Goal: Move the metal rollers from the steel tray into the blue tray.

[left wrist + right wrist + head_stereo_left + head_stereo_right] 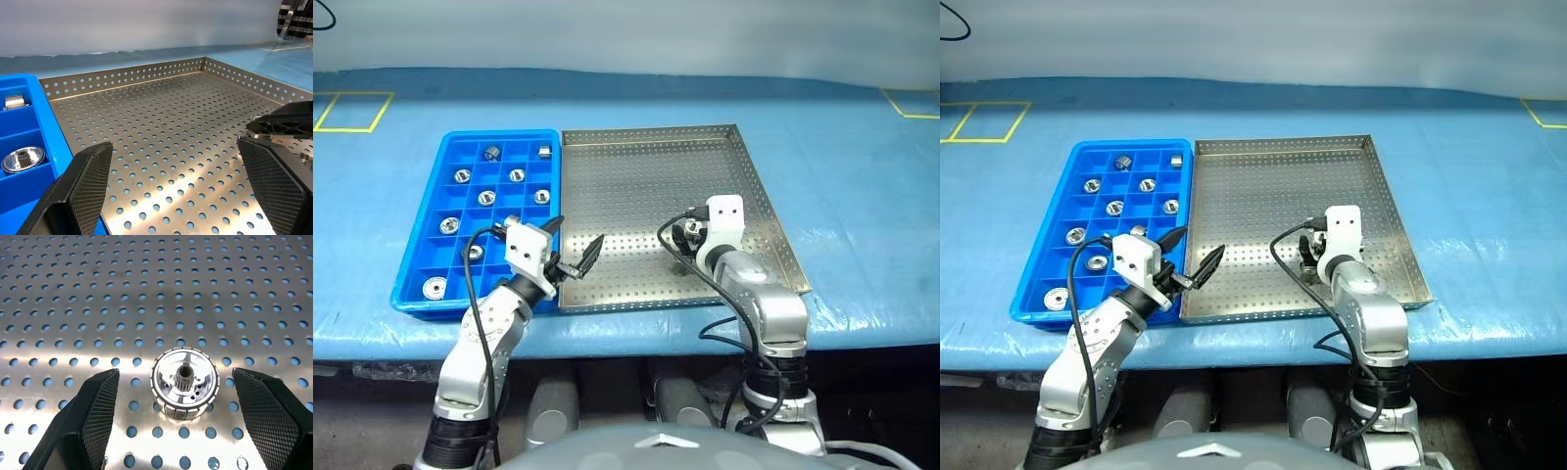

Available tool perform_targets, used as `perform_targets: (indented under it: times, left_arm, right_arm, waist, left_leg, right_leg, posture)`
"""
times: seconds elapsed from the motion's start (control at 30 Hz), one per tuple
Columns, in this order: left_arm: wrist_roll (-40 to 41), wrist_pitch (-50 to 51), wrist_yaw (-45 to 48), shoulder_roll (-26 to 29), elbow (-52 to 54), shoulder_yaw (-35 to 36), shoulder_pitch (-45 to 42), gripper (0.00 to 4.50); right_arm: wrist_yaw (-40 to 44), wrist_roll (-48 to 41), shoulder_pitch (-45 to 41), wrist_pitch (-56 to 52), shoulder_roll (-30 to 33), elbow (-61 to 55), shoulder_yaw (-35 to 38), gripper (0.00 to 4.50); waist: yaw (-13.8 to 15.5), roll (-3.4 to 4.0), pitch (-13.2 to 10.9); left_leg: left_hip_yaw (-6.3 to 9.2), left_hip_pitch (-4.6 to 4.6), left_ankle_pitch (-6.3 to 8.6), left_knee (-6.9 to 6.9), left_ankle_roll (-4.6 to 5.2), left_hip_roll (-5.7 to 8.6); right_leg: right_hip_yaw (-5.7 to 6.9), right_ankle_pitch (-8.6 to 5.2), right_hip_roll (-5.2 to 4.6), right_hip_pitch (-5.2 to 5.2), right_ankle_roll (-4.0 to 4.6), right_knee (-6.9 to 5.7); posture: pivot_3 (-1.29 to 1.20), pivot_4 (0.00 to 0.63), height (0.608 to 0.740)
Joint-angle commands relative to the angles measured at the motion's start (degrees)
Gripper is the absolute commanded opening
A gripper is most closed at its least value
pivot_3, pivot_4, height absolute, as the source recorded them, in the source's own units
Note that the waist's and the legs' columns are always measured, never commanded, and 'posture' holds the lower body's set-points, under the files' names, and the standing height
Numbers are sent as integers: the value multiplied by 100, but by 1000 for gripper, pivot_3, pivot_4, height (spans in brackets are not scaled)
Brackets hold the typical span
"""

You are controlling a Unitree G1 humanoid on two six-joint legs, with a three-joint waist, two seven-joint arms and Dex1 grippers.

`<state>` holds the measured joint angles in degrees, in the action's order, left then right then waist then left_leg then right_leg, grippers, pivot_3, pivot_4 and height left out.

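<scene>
Right gripper [171,423] jaws spread, straddling one metal roller [185,383] without touching it. Roller: shiny ribbed cylinder, splined central hole, standing on the steel tray [646,166], near-right area. Left gripper [576,245] jaws released, empty, over the tray's near-left edge. Blue tray [421,250] just beside: other rollers [462,176] in separate compartments.

I see a blue-covered table [862,196]; on it the steel tray [756,196], with the blue tray [421,240] touching its left rim.
</scene>
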<state>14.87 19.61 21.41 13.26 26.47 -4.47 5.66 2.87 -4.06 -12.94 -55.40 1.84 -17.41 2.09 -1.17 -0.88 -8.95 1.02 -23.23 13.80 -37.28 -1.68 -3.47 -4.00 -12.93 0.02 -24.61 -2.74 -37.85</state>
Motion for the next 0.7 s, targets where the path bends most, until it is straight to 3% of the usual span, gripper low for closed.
perform_targets:
  times: [0.03,0.27,0.43,0.7]
  left_arm:
    - [63,-121,-25,-57,125,33,8,4500]
    - [46,-196,-73,-108,125,88,37,4500]
    - [42,-349,-179,-166,164,239,147,4500]
    - [76,-496,-409,-181,446,724,675,4500]
  right_arm:
    - [-56,-9,-49,273,3,90,72,3930]
    - [-34,-24,-112,651,53,265,99,1735]
    - [196,-121,-261,1145,16,91,-116,1684]
    - [1069,-159,-324,2586,-136,266,-1282,1684]
  waist:
    - [3,0,0]
    - [22,0,0]
    - [26,0,0]
    - [90,0,0]
  left_leg:
    - [0,0,0,0,0,0]
    - [0,0,0,0,0,0]
    - [0,0,0,0,0,0]
    - [4,4,1,12,1,-2]
  right_leg:
    - [0,0,0,0,0,0]
    - [0,2,0,0,-3,1]
    - [0,1,1,-1,-2,0]
    - [4,3,3,0,-5,1]
  posture:
    - [92,150,740]
    - [104,150,740]
    - [128,150,740]
    - [210,150,740]
